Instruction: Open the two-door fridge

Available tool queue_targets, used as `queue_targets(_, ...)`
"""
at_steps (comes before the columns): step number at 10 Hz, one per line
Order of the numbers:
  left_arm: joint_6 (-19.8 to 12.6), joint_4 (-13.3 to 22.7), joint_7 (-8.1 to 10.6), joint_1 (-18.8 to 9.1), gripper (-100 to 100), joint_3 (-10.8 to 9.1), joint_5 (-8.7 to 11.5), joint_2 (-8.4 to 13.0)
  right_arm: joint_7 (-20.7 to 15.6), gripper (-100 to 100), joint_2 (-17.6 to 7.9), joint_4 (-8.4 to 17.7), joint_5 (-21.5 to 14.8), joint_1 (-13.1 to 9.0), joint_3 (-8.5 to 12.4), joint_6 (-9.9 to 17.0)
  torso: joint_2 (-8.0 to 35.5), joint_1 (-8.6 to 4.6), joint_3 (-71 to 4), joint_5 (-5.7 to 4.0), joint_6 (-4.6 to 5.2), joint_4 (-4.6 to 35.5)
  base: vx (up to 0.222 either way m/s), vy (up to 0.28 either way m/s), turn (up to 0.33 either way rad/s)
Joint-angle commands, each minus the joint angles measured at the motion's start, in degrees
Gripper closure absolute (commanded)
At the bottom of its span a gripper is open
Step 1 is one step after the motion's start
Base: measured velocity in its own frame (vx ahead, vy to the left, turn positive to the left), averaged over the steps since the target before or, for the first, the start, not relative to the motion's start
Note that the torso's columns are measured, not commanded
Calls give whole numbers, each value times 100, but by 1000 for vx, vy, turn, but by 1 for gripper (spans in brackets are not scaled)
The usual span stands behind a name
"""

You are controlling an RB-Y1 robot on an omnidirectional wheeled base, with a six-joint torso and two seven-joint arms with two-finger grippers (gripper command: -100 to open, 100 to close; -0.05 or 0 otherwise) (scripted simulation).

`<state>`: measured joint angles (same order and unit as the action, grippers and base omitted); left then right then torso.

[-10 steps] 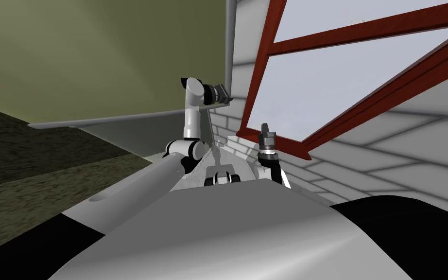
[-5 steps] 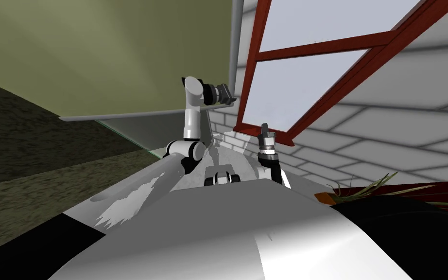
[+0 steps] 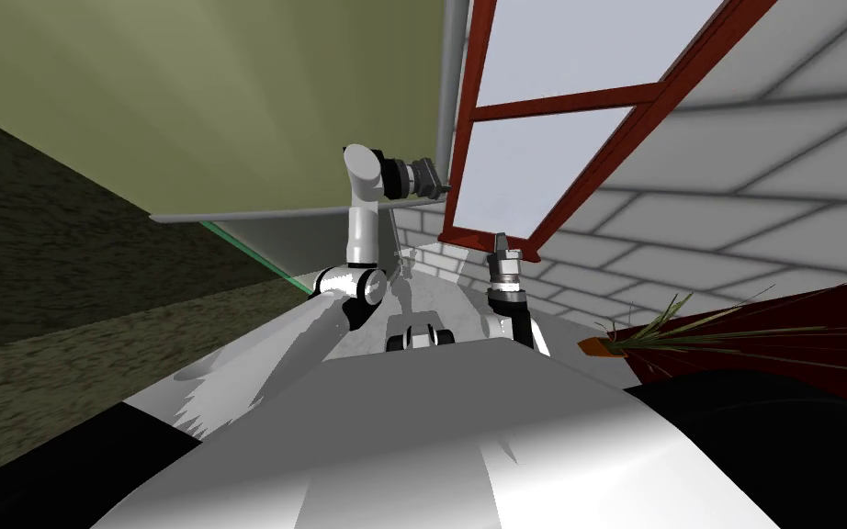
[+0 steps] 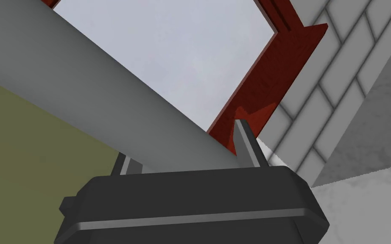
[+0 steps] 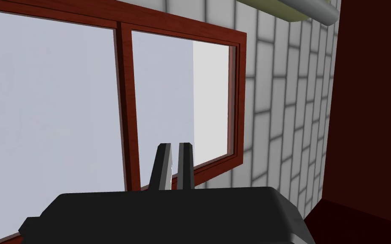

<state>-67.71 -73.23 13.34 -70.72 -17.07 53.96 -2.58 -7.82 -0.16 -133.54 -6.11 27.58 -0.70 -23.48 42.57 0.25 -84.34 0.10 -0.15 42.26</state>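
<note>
Since left gripper [image 4: 186,159] grips grey handle bar [image 4: 84,97], fingers pressing both its sides, hold point is sorted. Bar runs along right edge of olive fridge door [image 3: 229,92], just left of red-framed window [image 3: 550,138]. Judging door rigid, fairly heavy, hinged. Bar looks smooth, may slip, so pull steady along arc. Idle right gripper [image 5: 173,169] narrow, nearly closed, empty, near window.

Uneven light thruout. My sunlit white body brightest, window pale grey. Olive door [image 3: 229,110] shades unevenly, streaky. My head view splays at corners.
</note>
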Motion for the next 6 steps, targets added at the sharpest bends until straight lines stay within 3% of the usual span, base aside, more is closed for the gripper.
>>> queue_targets(1,-304,-132,-68,92,100,41,353,17,0,0,0,0,0,0,0,0,-1,3,0,0,0,1,-271,113,-105)
queue_targets(3,-520,-246,-109,144,100,68,627,33,0,0,0,0,0,-1,0,0,-12,-6,-7,-2,2,1,-282,115,-93)
queue_targets(4,-586,-256,106,-65,-100,7,572,95,0,0,0,0,0,0,0,0,-20,-1,-10,-2,3,1,-103,23,67)
queue_targets(6,-754,-314,315,-256,-100,-45,600,175,0,0,1,-1,0,4,-1,-1,-103,-70,-68,-24,13,-21,76,-87,102)
